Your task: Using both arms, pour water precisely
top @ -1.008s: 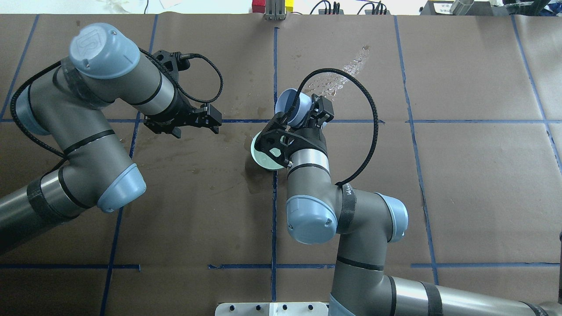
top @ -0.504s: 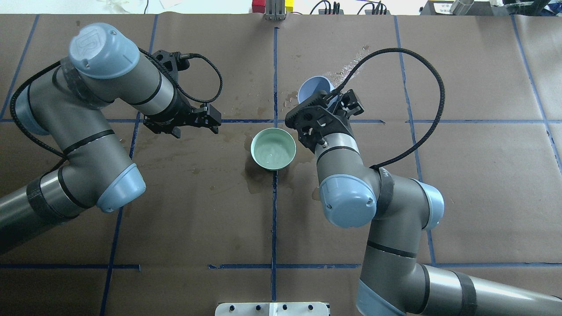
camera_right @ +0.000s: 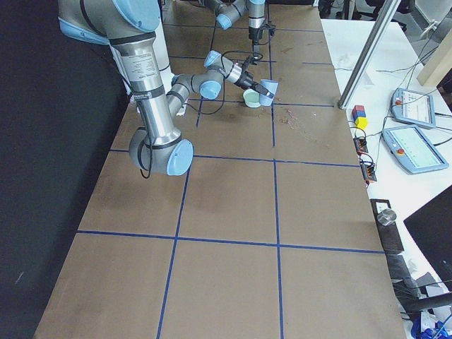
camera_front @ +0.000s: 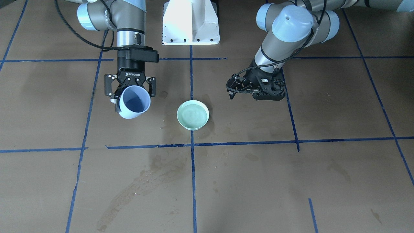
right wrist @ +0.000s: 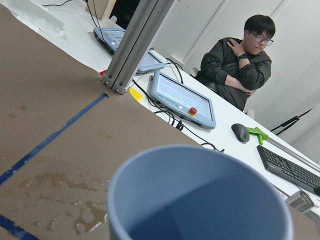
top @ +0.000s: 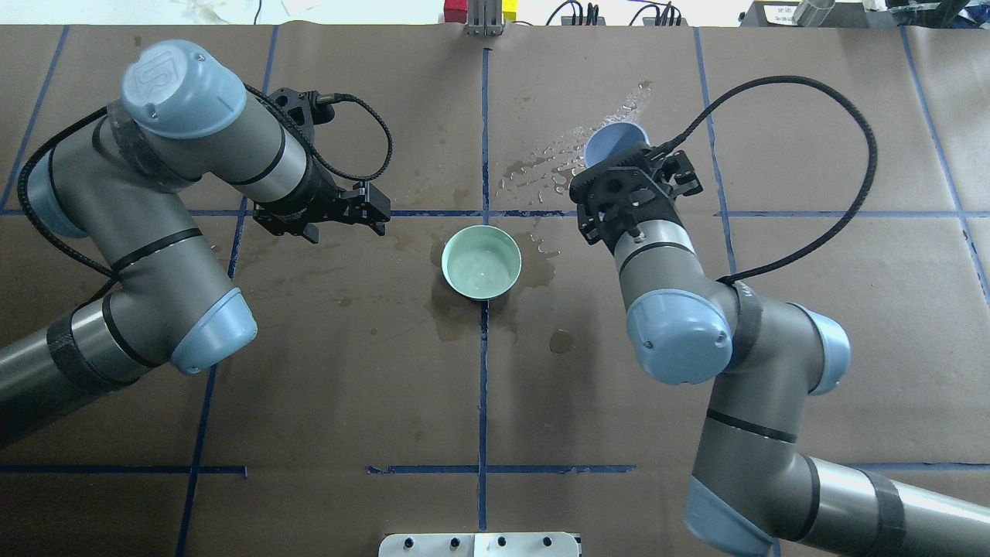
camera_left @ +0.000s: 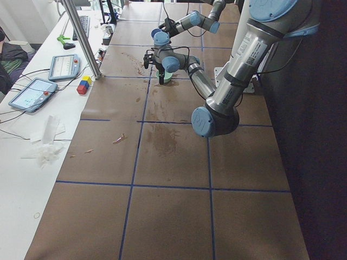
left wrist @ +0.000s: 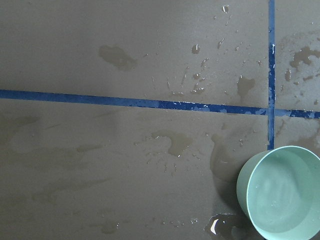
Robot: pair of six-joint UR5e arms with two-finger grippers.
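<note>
My right gripper [top: 630,166] is shut on a pale blue cup [top: 615,141], held tilted above the table, right of and beyond the green bowl [top: 445,263]. In the front view the cup [camera_front: 134,103] opens towards the camera in the gripper [camera_front: 132,96]; no water shows in it, nor in the right wrist view [right wrist: 200,200]. The bowl [camera_front: 178,116] holds water [top: 481,267] with a faint shimmer, also in the left wrist view [left wrist: 285,200]. My left gripper [top: 380,213] is open and empty, hovering left of the bowl [left wrist: 241,185].
Wet blotches and droplets [top: 541,162] lie on the brown paper around and beyond the bowl. The white pedestal [camera_front: 190,22] stands at the robot's edge. Beyond the far edge are an aluminium post [right wrist: 135,45], teach pendants [right wrist: 182,97] and a seated person [right wrist: 240,65].
My right arm has swung the cup from over the bowl to the right and away, and the bowl is uncovered. The left arm has not moved.
</note>
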